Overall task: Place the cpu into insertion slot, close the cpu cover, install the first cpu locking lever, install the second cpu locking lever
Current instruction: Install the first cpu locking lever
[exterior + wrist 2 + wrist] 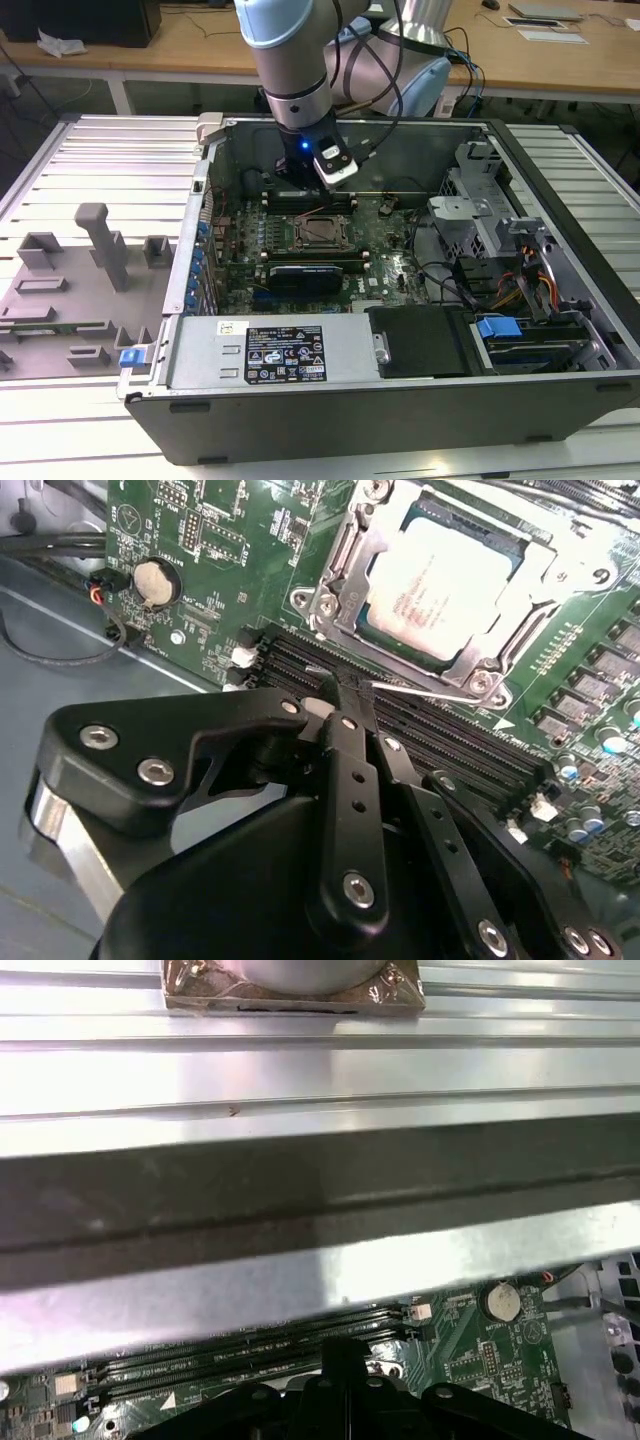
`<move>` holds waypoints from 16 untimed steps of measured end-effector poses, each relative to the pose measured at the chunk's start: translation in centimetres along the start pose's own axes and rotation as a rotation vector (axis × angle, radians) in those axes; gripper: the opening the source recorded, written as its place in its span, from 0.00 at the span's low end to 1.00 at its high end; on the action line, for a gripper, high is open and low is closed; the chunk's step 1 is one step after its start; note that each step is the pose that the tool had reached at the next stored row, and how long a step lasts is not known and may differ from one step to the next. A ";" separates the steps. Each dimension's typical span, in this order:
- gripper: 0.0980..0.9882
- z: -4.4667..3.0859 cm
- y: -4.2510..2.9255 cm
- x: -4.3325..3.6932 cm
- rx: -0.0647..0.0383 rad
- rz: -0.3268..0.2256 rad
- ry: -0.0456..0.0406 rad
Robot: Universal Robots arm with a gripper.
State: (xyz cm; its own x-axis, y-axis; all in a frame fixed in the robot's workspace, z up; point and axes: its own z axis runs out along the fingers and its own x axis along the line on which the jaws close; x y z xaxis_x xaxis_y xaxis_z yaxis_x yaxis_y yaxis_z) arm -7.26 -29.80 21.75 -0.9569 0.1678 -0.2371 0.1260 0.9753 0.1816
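1. The chip is seen seated in the socket. The cover plate is laid flat over it, with the chip's grey top shown through the plate's window. The first two steps are judged done.
2. A lever step is judged to be in hand. A thin wire lever is stretched along the socket's edge nearest the gripper. Whether it is latched, or which lever it is, cannot be told.
3. The jaws are held together, with their tips at the lever's free end, just beside the socket and over the memory slots. Whether the wire is pinched or only pressed cannot be told.
4. The lever is judged to need pushing down and tucking under its catch beside the socket, with steady pressure so that the wire is not lost from the tips.
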 end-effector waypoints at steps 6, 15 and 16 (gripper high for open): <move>0.01 0.29 0.02 0.09 0.024 0.097 -0.0184; 0.01 0.53 0.41 0.39 0.036 0.145 -0.0276; 0.01 0.55 0.41 0.40 0.038 0.154 -0.0292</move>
State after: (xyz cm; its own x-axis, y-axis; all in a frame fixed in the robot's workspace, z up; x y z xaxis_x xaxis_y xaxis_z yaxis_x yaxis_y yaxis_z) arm -7.45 -29.25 21.20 -0.9177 0.3189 -0.2371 0.2806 0.9425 0.1817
